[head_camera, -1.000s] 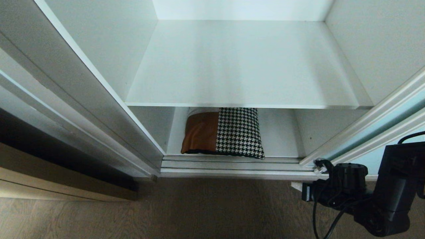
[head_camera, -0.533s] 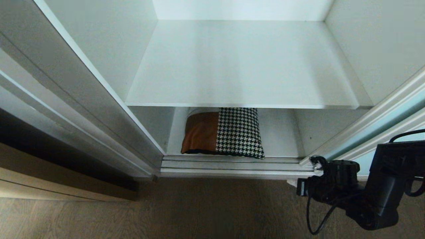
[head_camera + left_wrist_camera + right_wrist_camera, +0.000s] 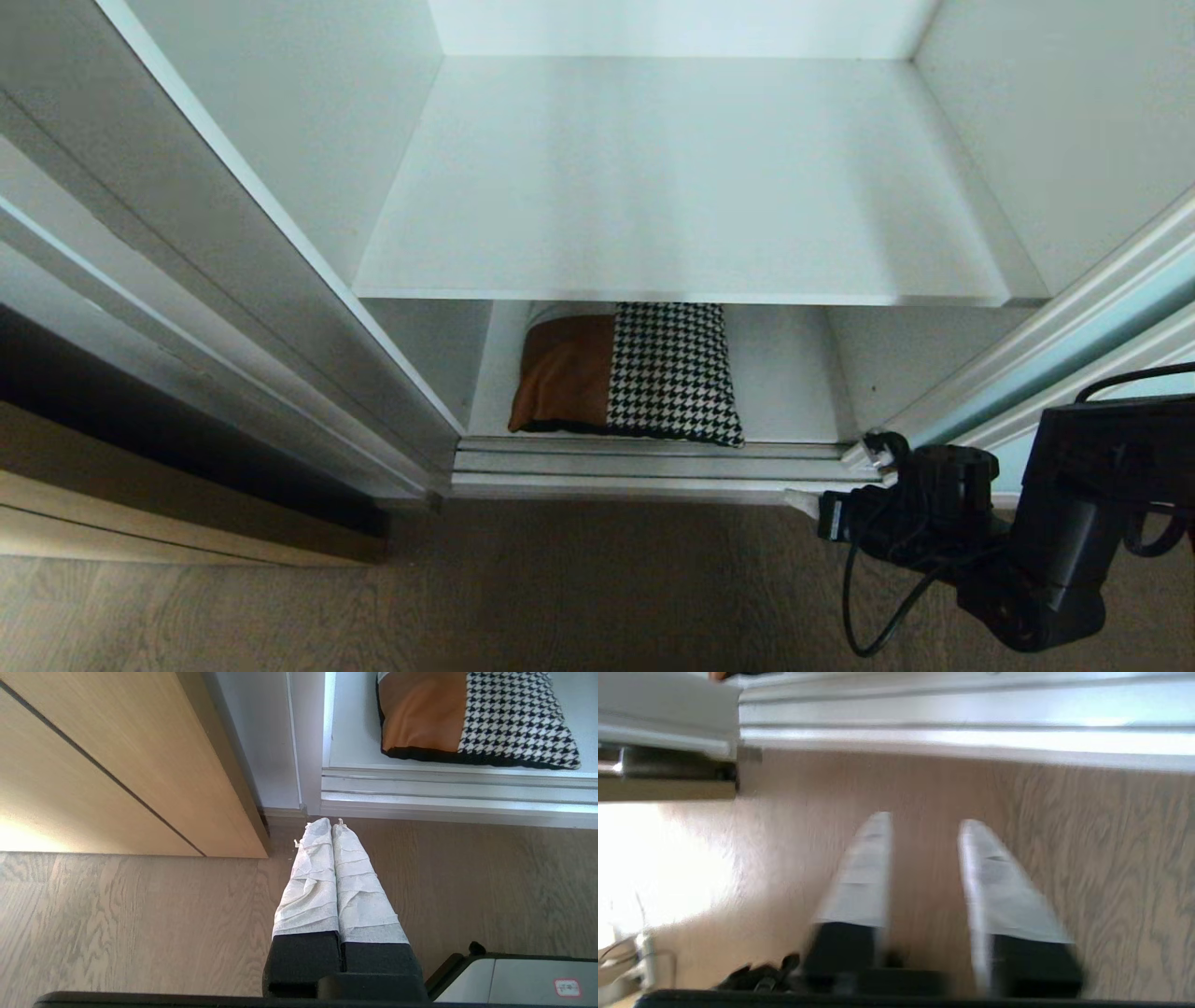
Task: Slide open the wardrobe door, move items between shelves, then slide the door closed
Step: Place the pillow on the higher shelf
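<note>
The cushion (image 3: 624, 371) lay flat on the lower shelf (image 3: 789, 392), close to the front edge and left of the middle. One part was smooth tan leather, the other woven black-and-white houndstooth, with a black edge along the front. Its back end was hidden under the upper shelf (image 3: 681, 177), a matte white board spanning the whole interior. Below the cushion ran a ribbed silver track (image 3: 653, 462). The door (image 3: 1074, 355), frosted aqua glass in a pale metal frame, stood slid to the right, and only a slanted strip of it showed.

The right pincer (image 3: 922, 868) hung low over the wood-grain floor (image 3: 560, 597) just in front of the track, at the door's foot. Its two tapered, white-wrapped fingers (image 3: 868, 877) stood apart with nothing between them, though blur softened their outlines. From the head view only a white fingertip and the arm's black body and cables showed.

The left pincer (image 3: 331, 828) was parked over the floor near a tan wood-grain panel (image 3: 117, 765), its crinkled white-wrapped fingers (image 3: 310, 882) clenched together, empty.
</note>
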